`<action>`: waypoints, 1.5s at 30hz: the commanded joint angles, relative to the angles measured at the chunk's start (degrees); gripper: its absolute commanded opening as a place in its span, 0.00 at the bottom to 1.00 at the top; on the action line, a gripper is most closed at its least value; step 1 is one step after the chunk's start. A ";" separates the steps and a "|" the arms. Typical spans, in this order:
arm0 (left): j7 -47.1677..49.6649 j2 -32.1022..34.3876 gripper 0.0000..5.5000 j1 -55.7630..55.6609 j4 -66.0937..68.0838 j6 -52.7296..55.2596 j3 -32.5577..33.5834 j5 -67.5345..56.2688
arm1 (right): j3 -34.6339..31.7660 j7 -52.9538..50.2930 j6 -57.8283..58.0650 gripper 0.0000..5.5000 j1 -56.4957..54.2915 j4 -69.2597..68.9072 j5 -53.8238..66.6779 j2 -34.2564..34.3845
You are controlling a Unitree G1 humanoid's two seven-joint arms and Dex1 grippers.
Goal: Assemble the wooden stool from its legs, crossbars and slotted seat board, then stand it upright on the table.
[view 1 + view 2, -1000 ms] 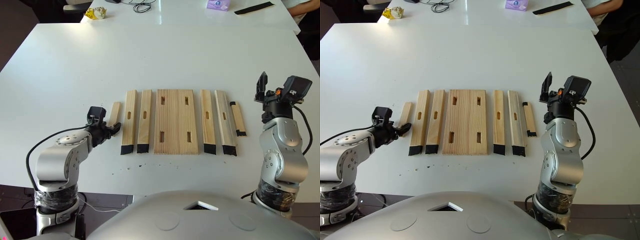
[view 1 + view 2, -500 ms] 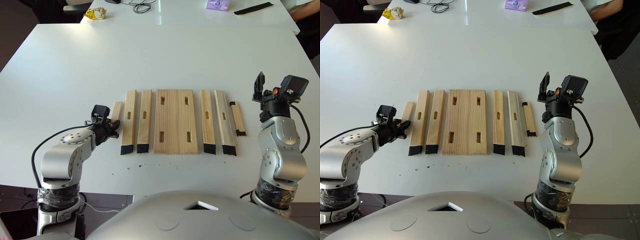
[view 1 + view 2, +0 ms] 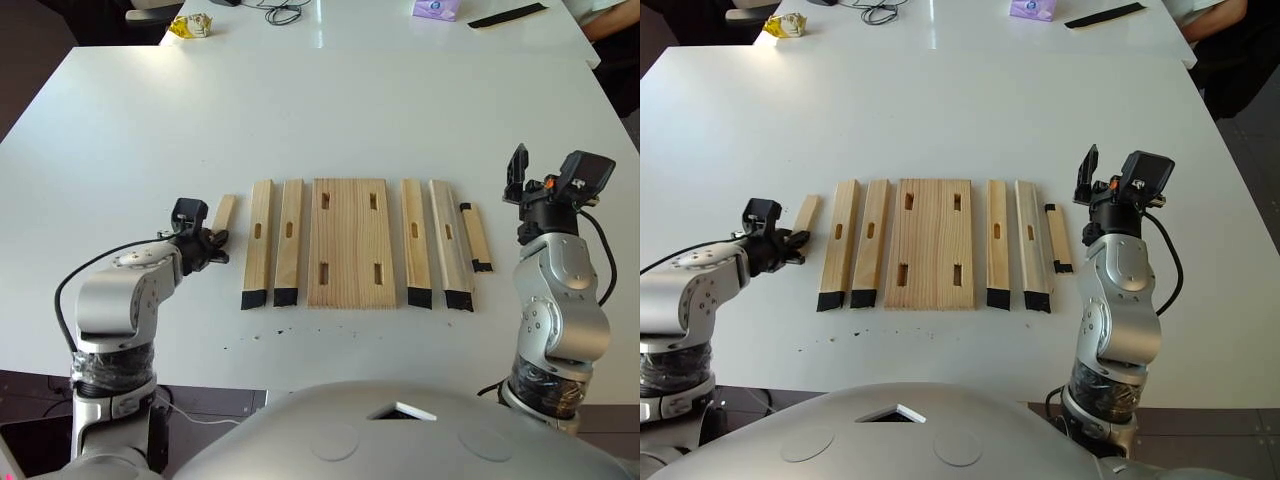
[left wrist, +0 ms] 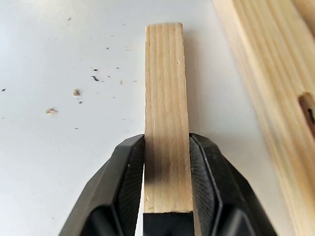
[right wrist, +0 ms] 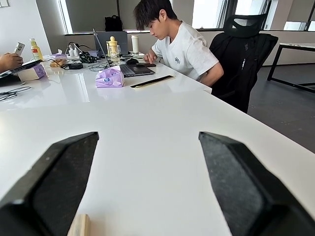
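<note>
Crossbar (image 3: 223, 213) long axis fore-aft, pinched in left end effector (image 4: 167, 150); right end effector (image 5: 147, 136) spread.

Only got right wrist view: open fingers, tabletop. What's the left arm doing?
Observer: Left fingers are shut on the near end of a short crossbar, left of the row of parts.
Operator: Anything assembled?
Observer: No. Seat board lies flat mid-row, two legs on each side, none slotted in.
Operator: What's on my side?
Observer: Second crossbar lies at the row's right end, untouched.
</note>
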 commanded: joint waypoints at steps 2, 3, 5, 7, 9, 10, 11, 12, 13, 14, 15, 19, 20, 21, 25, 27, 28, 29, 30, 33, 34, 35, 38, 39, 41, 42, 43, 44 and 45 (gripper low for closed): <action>-0.80 2.86 0.24 -17.43 4.67 -5.89 4.98 -0.28 | -4.58 4.74 -1.85 0.68 -3.98 1.81 4.15 -4.26; -2.05 3.56 0.24 -20.59 5.19 -8.83 4.75 -0.55 | -5.97 6.15 -1.89 0.68 -5.00 2.42 5.82 -5.22; -4.50 4.25 0.24 -25.97 5.73 -14.01 3.09 -0.93 | -9.30 9.59 -0.62 0.68 -8.27 3.62 11.96 -6.70; -7.84 1.42 0.24 -28.93 5.06 -21.65 1.16 -2.52 | -11.69 14.41 2.53 0.68 -12.26 4.75 20.30 -8.73; -11.18 -3.19 0.24 -30.02 3.49 -23.01 0.86 -8.19 | -11.77 20.54 5.95 0.68 -15.01 5.15 28.32 -11.81; -12.94 -5.40 0.24 -30.14 2.56 -21.25 1.30 -12.65 | -11.43 23.53 7.40 0.68 -16.30 5.56 31.75 -13.35; -14.60 -7.30 0.24 -29.94 1.75 -20.08 1.64 -16.87 | -11.10 26.23 9.10 0.68 -17.31 6.09 34.97 -14.79; -16.75 -8.77 0.24 -29.24 0.68 -18.77 1.40 -21.40 | -11.16 29.86 11.77 0.68 -18.20 6.30 40.71 -16.50; -18.51 -10.12 0.24 -28.54 0.04 -17.15 1.52 -26.24 | -10.99 33.36 13.91 0.68 -18.97 6.18 45.54 -18.55; -20.34 -11.34 0.24 -27.84 -0.02 -15.14 1.81 -31.39 | -10.98 36.66 16.24 0.68 -19.90 6.26 50.87 -20.44; -21.80 -11.88 0.24 -27.28 -0.04 -14.25 1.67 -34.54 | -10.89 39.27 17.87 0.68 -20.75 6.60 54.81 -22.04; -23.48 -12.70 0.24 -27.34 3.19 -10.01 3.16 -46.82 | -9.94 47.21 20.72 0.68 -23.40 10.83 62.50 -27.30; -23.88 -12.24 0.24 -27.19 3.81 -10.13 2.61 -47.16 | -9.57 48.58 21.24 0.68 -24.18 11.92 63.98 -28.39; -24.17 -11.64 0.24 -26.95 4.21 -10.61 1.80 -46.81 | -9.10 49.46 21.49 0.68 -24.87 12.81 64.93 -29.25; -26.10 -9.84 0.24 -25.62 3.11 -11.03 -0.73 -47.27 | -6.42 50.98 22.17 0.68 -26.97 15.24 65.71 -31.46; -26.93 -9.07 0.24 -24.58 1.87 -11.31 -1.94 -47.44 | -4.38 51.55 22.44 0.68 -27.07 15.84 65.24 -32.06; -27.12 -8.88 0.24 -24.04 1.53 -11.50 -2.50 -47.47 | -3.35 51.81 22.55 0.68 -27.14 15.93 65.22 -32.23; -27.23 -8.73 0.24 -23.54 1.19 -11.71 -3.01 -47.44 | -2.45 51.98 22.65 0.68 -27.34 16.04 65.31 -32.34; -27.33 -8.59 0.24 -23.04 0.60 -11.88 -3.65 -47.38 | -1.37 52.29 22.59 0.68 -27.52 16.05 64.82 -32.53; -27.75 -8.03 0.24 -22.13 -2.22 -12.49 -5.42 -47.74 | 1.28 53.72 21.53 0.68 -27.48 16.01 62.47 -33.16; -27.49 -8.05 0.24 -22.09 -3.00 -12.41 -5.70 -48.55 | 1.81 54.20 21.46 0.68 -27.53 16.01 62.11 -33.32; -27.42 -8.03 0.24 -22.01 -3.70 -12.32 -5.97 -49.29 | 2.19 54.51 21.68 0.68 -27.77 16.04 62.19 -33.37; -27.58 -7.69 0.24 -21.37 -5.23 -12.32 -7.26 -50.13 | 3.26 55.83 22.12 0.68 -28.67 15.85 62.68 -33.75; -27.59 -7.57 0.24 -21.12 -5.41 -12.51 -7.72 -49.98 | 3.49 56.34 22.09 0.68 -28.75 15.78 62.66 -33.98; -27.71 -7.29 0.24 -20.72 -5.16 -13.12 -8.59 -49.10 | 3.77 57.13 22.34 0.68 -28.86 15.79 62.98 -34.43; -27.59 -7.20 0.24 -20.57 -4.94 -13.40 -8.86 -48.81 | 3.88 57.53 22.58 0.65 -28.87 15.70 63.28 -34.73; -27.52 -7.09 0.24 -20.47 -4.76 -13.70 -9.10 -48.61 | 3.97 57.83 22.76 0.64 -28.83 15.53 63.57 -35.00; -27.51 -6.98 0.24 -20.37 -4.64 -14.00 -9.33 -48.41 | 4.04 58.08 22.98 0.61 -28.76 15.30 63.88 -35.27; -27.33 -6.94 0.24 -20.19 -4.70 -14.29 -9.55 -48.28 | 4.09 58.51 23.24 0.57 -28.68 15.04 64.12 -35.65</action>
